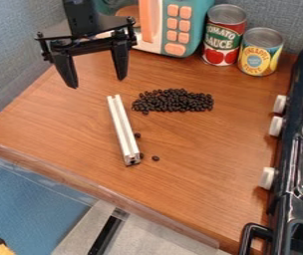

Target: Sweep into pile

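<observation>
Bar risk: the pale metal bar [123, 127] looks smooth and narrow, so an off-centre pinch could twist it or knock it into the stray beans [155, 158].
Bean risk: small and round, they might roll towards the counter's [201, 184] front edge if pushed fast, or slip under a tilted bar.
Gripper: above the counter's upper left, fingers wide apart, nothing between them, near the bar's far end.
Bean pile [173, 100]: dark, glossy, a long heap right of the bar's far end, ragged at its left tip.
Stray beans: dark too, a few beside the bar's near half.
</observation>
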Available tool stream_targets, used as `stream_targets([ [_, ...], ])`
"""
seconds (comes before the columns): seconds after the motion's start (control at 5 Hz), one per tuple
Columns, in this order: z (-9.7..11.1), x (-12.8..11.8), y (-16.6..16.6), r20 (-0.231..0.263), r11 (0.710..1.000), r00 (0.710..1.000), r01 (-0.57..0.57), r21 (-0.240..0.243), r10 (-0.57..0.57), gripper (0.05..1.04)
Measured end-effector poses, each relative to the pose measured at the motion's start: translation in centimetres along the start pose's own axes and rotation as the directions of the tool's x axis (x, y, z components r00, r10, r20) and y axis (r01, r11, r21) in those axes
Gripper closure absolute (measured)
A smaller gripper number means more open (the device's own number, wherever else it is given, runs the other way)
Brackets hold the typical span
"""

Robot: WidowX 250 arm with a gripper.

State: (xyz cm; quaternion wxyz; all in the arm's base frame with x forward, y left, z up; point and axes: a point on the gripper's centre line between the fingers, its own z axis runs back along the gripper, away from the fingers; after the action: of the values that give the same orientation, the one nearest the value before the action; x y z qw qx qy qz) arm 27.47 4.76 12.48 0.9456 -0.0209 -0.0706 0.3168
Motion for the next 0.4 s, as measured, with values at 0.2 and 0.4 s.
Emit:
stream_targets([
  [0.2,-0.8,-0.2,0.1,-0.023,1.0,1.0,-0.008,0.012,0.009,0.085],
  [0.4,-2.1,0.1,-0.8,-0.013,1.0,1.0,-0.014,0.012,0.014,0.085],
])
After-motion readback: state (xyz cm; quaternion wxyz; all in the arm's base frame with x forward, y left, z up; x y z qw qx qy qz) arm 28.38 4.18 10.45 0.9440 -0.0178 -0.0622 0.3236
